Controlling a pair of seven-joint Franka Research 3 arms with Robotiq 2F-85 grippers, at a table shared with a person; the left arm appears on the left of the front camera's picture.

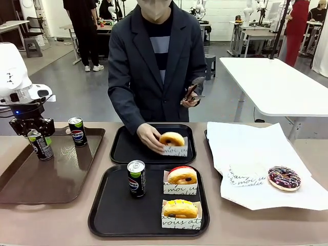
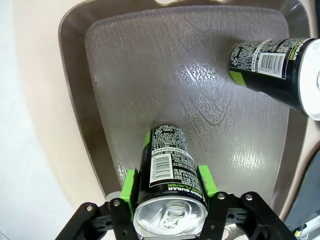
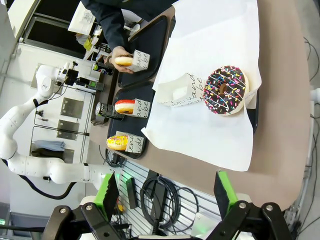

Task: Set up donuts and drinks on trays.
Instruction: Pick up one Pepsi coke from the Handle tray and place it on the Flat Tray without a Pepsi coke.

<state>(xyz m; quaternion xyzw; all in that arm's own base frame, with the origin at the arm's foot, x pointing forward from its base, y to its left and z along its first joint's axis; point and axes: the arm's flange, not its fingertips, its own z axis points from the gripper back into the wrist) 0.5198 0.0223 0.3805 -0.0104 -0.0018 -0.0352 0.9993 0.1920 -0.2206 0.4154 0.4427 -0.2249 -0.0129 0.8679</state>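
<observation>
- Donuts, four: golden-brown donut (image 1: pixel 171 138) in the far black tray (image 1: pixel 120 148), partly covered by a person's hand (image 1: pixel 149 137); red-topped donut (image 1: pixel 182 175) and yellow donut (image 1: pixel 180 208) in the near black tray (image 1: pixel 110 215); chocolate-sprinkle donut (image 1: pixel 284 178) on the white paper sheet (image 1: pixel 246 143).
- Cans, three: tray can (image 1: pixel 136 178) upright in the near black tray; free can (image 1: pixel 77 131) and clamped can (image 1: pixel 40 144) on the brown tray (image 1: pixel 31 189).
- Left gripper (image 2: pixel 169 184): green pads closed on the clamped can.
- Right gripper (image 3: pixel 166 186): jaws wide apart, nothing between.
- Print: "SUGAR" on the clamped can; black script on the donut papers.
</observation>
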